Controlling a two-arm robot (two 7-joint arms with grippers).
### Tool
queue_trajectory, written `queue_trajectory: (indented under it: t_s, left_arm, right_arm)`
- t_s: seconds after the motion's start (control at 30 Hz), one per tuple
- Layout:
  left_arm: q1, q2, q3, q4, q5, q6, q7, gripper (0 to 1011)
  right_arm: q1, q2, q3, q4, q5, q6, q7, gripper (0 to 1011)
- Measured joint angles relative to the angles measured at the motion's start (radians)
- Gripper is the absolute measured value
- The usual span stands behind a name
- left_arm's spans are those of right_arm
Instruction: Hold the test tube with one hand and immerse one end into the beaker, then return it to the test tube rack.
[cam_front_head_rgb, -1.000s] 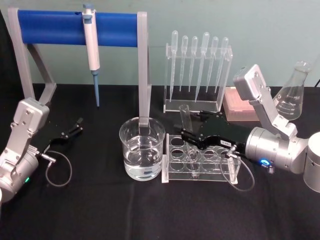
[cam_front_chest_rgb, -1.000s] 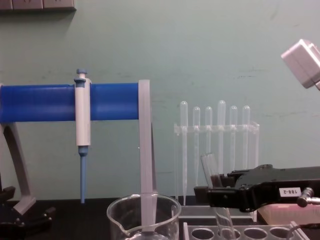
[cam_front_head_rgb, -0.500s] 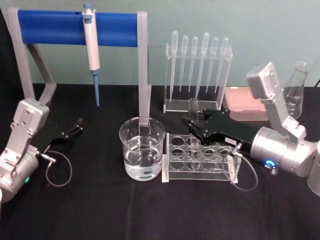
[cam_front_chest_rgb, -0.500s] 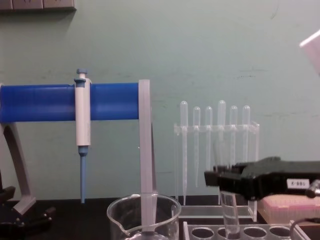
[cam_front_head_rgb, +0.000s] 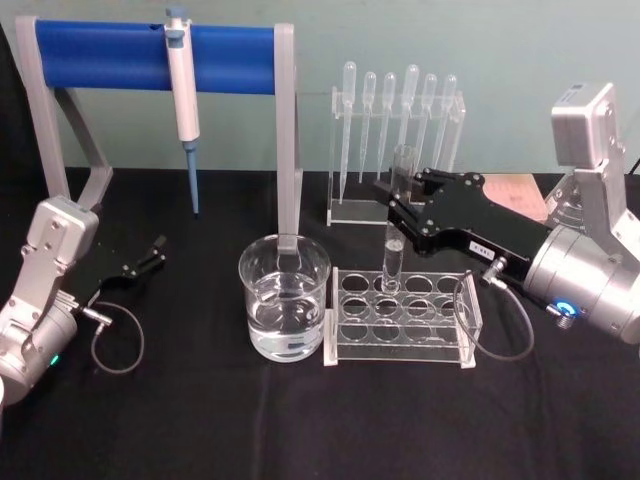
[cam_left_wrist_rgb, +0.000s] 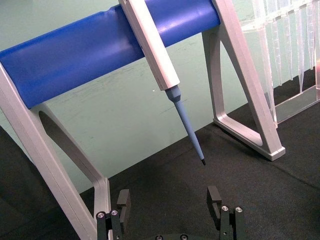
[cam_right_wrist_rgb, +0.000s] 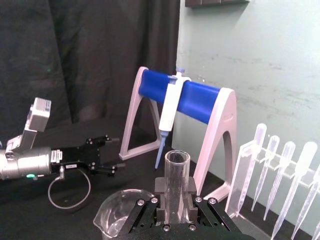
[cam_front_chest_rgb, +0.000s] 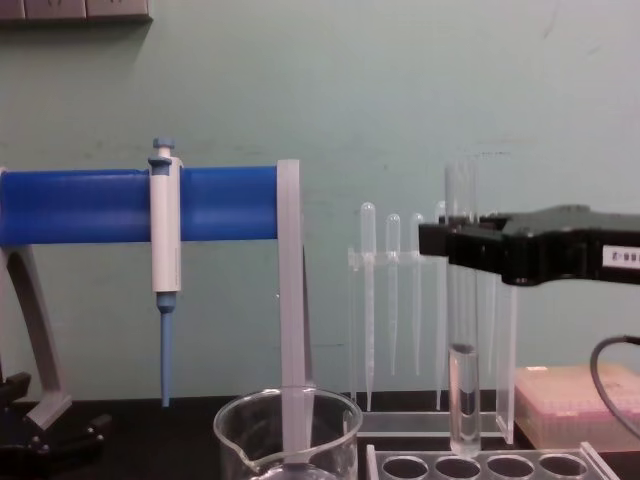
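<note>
Lifted the test tube (cam_front_head_rgb: 393, 255) out of its hole in the test tube rack (cam_front_head_rgb: 440, 352), leaving the rounded end hanging just above the top plate. Straightened from a lean a second ago to upright half a second ago. Raised along with it: the right gripper (cam_front_head_rgb: 402, 200), still clamped near the rim.

The right claw (cam_front_chest_rgb: 455, 246) grips the upright test tube (cam_front_chest_rgb: 463, 392) above the rack (cam_front_chest_rgb: 432, 463).
</note>
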Motion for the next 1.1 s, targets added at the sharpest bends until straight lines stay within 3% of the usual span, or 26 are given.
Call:
queue_trajectory:
  t_s: [1.1]
  left_arm:
    - [0.000,0.000,0.000,0.000,0.000,0.000,0.000,1000]
  right_arm:
    - [0.002,-0.001,0.001,-0.004,0.000,0.002,-0.002,236]
